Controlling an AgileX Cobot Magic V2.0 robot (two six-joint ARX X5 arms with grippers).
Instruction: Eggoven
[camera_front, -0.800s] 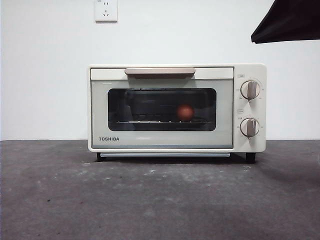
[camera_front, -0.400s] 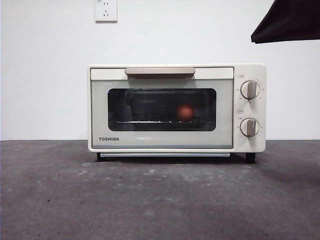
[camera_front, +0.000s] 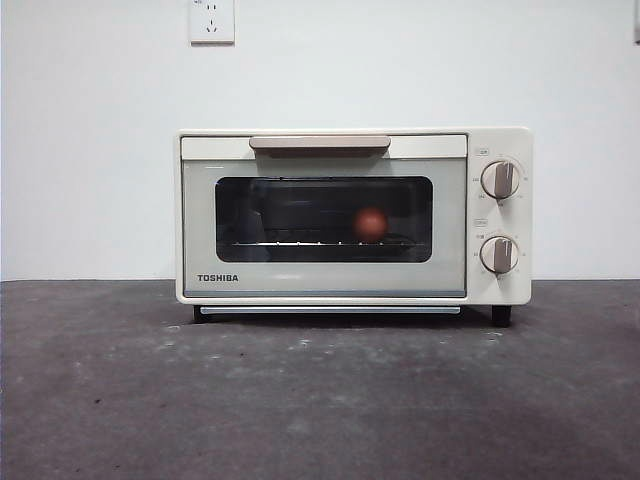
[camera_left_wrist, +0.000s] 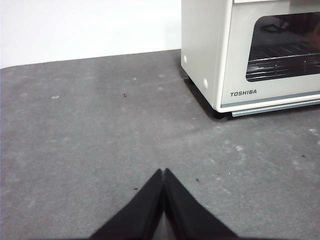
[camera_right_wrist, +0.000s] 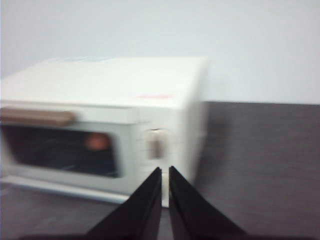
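Already we see the egg (camera_front: 372, 224) on the rack inside the closed oven (camera_front: 352, 215), ready for baking; our left gripper (camera_left_wrist: 164, 172) and right gripper (camera_right_wrist: 165, 170), fingers together and empty, hang clear of the oven.

The oven (camera_front: 353, 215) has a smooth cream shell, a glossy dark glass window and a metal wire rack; the egg (camera_front: 372, 224) looks smooth; the tabletop (camera_front: 320, 400) is matt, rough grey.

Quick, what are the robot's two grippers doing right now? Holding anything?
Left gripper: shut, holding nothing, low over the table.
Right gripper: shut, holding nothing, up in front of the oven.
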